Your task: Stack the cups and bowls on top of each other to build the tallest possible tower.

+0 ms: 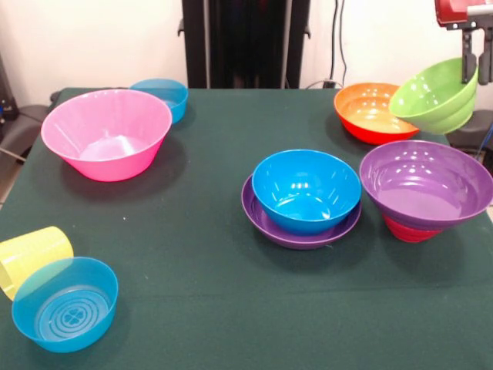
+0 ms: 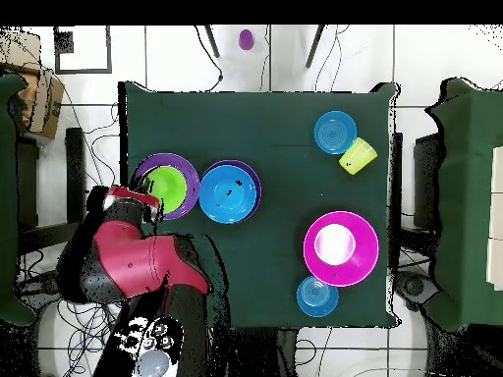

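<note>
- Where the bench shows bare green cloth, the widest open room is its centre and near edge in the front view.
- The large pink bowl sits toward one side, with a translucent blue bowl behind it at the far edge.
- The ribbed yellow cup lies tipped, touching another translucent blue bowl by the near corner.
- The blue bowl sits nested in a wide purple bowl.
- Beside them, a second purple bowl rests on a red bowl.
- The gripper is clenched on the rim of the green bowl, tilted in the air by the orange bowl.

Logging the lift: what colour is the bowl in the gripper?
Green bowl, held tilted by the gripper; clearest in front view.
</note>
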Tool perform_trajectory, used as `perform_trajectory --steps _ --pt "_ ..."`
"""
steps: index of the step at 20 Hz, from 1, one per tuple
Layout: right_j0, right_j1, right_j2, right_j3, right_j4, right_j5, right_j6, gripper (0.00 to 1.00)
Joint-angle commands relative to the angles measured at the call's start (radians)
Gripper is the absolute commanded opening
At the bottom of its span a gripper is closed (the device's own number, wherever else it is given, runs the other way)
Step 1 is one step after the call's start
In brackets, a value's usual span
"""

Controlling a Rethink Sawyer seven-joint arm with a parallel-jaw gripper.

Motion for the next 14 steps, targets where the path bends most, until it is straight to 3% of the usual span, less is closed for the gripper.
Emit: perform_trajectory --steps 1,10,14 --pt "0.019 0.133 -0.050 -0.099 0.060 0.007 0.109 0.00" --pt "0.028 0.185 -0.078 -0.098 0.065 -0.069 0.107 0.00" --pt "0.056 0.235 -0.113 -0.121 0.107 -0.107 0.126 0.00"
